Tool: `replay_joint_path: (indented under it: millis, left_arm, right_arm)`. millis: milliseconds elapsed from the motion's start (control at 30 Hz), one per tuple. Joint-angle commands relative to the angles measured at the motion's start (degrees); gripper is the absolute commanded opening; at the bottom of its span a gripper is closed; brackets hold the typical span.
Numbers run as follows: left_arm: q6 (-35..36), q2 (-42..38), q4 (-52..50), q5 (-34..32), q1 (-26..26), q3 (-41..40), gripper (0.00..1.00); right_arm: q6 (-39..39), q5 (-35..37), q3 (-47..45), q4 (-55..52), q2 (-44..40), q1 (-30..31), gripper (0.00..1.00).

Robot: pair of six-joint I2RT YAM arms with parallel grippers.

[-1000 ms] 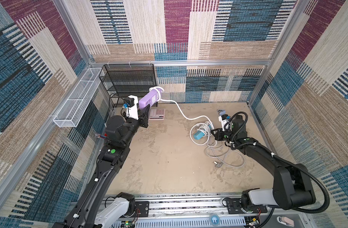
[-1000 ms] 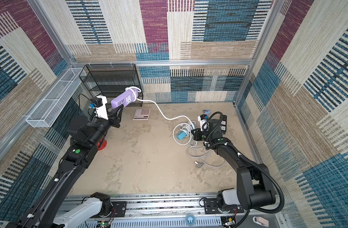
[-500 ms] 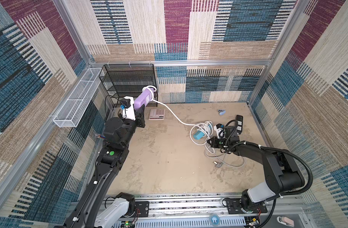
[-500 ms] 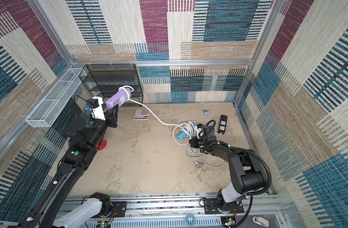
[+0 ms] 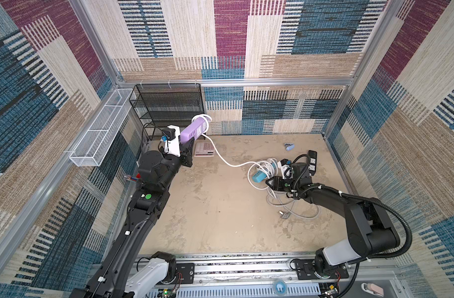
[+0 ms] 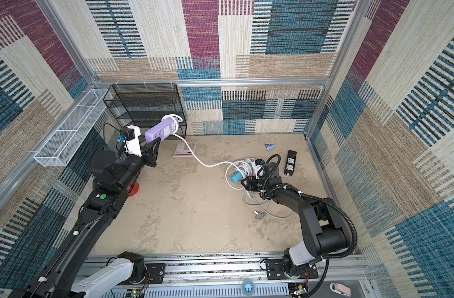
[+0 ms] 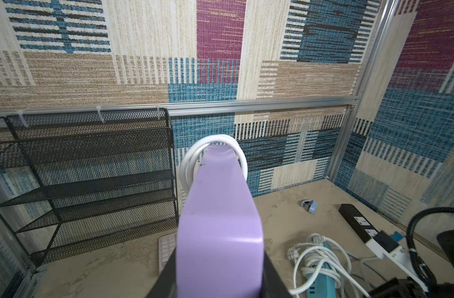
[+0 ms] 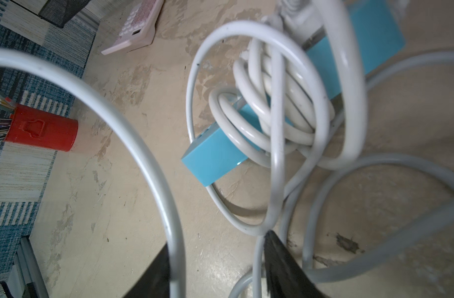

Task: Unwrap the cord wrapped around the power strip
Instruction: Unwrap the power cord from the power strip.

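Nearest the robot bases, well right of the calculator [image 5: 204, 149]: grey cord [image 5: 268, 199] lies slack on the tabletop [image 5: 207, 219], with its plug [image 5: 282, 214] at the near end.

Just beyond it, the right gripper [image 8: 216, 241] sits low over the cable pile. Its fingers stand apart, cable loops pass between them, and nothing is pinched.

Blue power strip [image 5: 259, 177] lies just ahead of that gripper, right of the calculator, with its own cable wound tight round the middle. Black power strip [image 5: 312, 162] lies flat further right.

Red pen holder [image 6: 133, 189] stands left of the calculator on the robot side, partly hidden by the left arm.

Left gripper [image 7: 219, 268] is clamped on the purple power strip [image 5: 195, 129], which is held in the air just above and left of the calculator, its free end tilted up toward the back wall. White cord [image 5: 228, 162] loops round that free end. It then drops across the calculator's right edge and runs over the tabletop into the pile by the blue strip.

Black mesh rack [image 5: 169, 108] stands behind the calculator against the back wall.
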Motion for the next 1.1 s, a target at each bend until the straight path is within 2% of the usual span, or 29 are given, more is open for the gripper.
replay_joint_path:
  millis: [0,33,67,233,400,600,700,867,1067]
  left_arm:
    - [-1.5,0.4,6.4,5.4,0.0,1.0,0.00]
    - [-1.8,0.4,6.5,6.2,0.0,1.1,0.00]
    - [-1.9,0.5,6.7,6.8,0.0,1.0,0.00]
    - [-2.6,0.6,7.7,9.5,0.0,0.8,0.00]
    - [-4.8,1.3,9.5,14.8,0.0,1.1,0.00]
    - [-7.5,2.1,11.5,20.4,0.1,1.4,0.00]
    - [-10.0,3.0,13.5,24.5,0.0,1.8,0.00]
    - [-14.0,3.9,16.9,30.2,0.0,2.2,0.00]
    - [-17.7,4.4,20.3,34.2,0.0,2.6,0.00]
  right_arm:
    - [-1.2,-0.3,1.3,0.1,-2.3,0.3,0.86]
    - [-1.7,-0.1,1.9,-0.3,-3.2,0.3,0.95]
    - [-2.2,0.2,2.7,-0.9,-4.2,0.2,0.99]
    - [-4.4,1.4,8.5,-2.9,-6.5,0.3,0.98]
    - [-3.7,-4.5,13.8,1.4,-5.0,0.2,0.98]
    - [0.0,-19.0,17.2,14.7,-2.0,0.8,0.99]
    - [0.6,-23.1,17.9,22.7,-0.5,3.5,0.98]
    - [5.3,-27.2,17.8,39.2,3.2,6.4,0.98]
    - [10.4,-26.9,19.7,58.0,10.2,8.8,0.98]
